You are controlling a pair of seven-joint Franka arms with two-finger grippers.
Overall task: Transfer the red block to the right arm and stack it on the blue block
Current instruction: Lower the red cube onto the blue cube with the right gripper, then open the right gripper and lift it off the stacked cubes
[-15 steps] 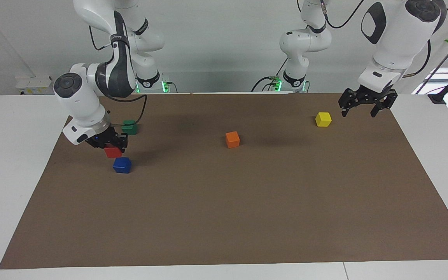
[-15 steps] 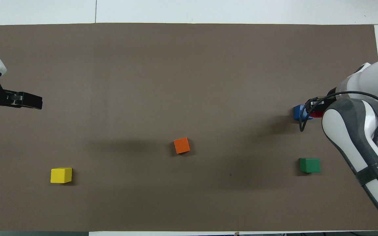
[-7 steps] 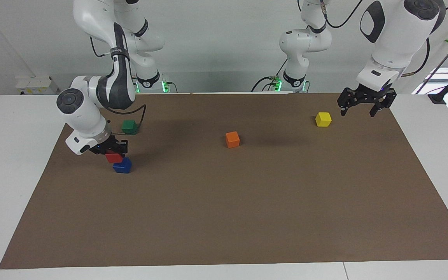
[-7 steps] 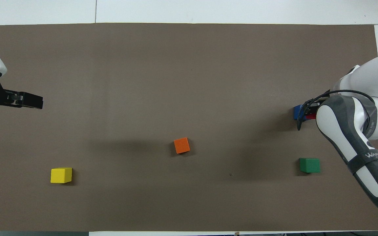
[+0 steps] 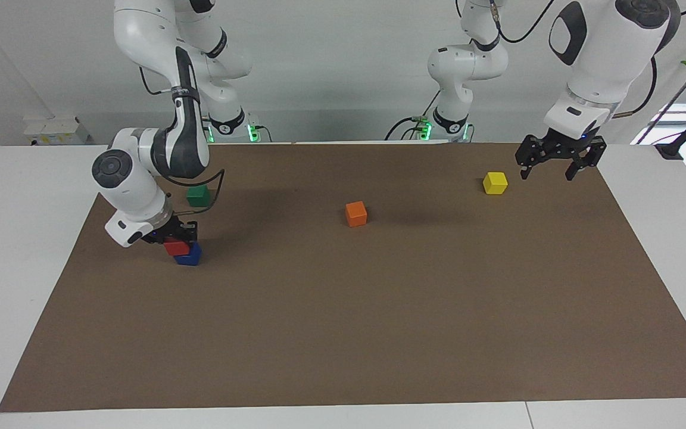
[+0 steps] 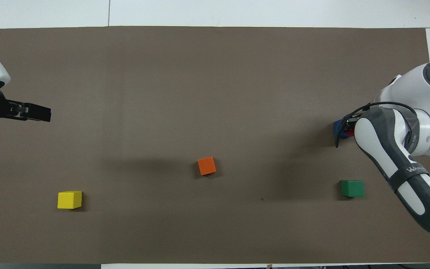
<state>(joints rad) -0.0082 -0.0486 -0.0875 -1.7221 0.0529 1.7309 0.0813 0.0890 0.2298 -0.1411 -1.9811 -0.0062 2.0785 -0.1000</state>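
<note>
My right gripper [image 5: 176, 241] is shut on the red block [image 5: 175, 246] and holds it low over the blue block [image 5: 190, 258], a little off-centre toward the right arm's end of the table. I cannot tell whether the two blocks touch. In the overhead view the right arm covers most of both; only an edge of the blue block [image 6: 337, 128] and a sliver of the red block [image 6: 348, 133] show. My left gripper [image 5: 548, 174] is open and empty, raised above the mat beside the yellow cube; it also shows in the overhead view [image 6: 40, 114]. The left arm waits.
An orange cube [image 5: 356, 214] sits mid-table. A yellow cube [image 5: 495, 183] sits toward the left arm's end. A green cube [image 5: 198, 195] sits nearer to the robots than the blue block. All lie on a brown mat [image 5: 379, 328].
My right gripper has lowered the red block, from above and beside the blue block to right over it. The left gripper has hardly moved.
</note>
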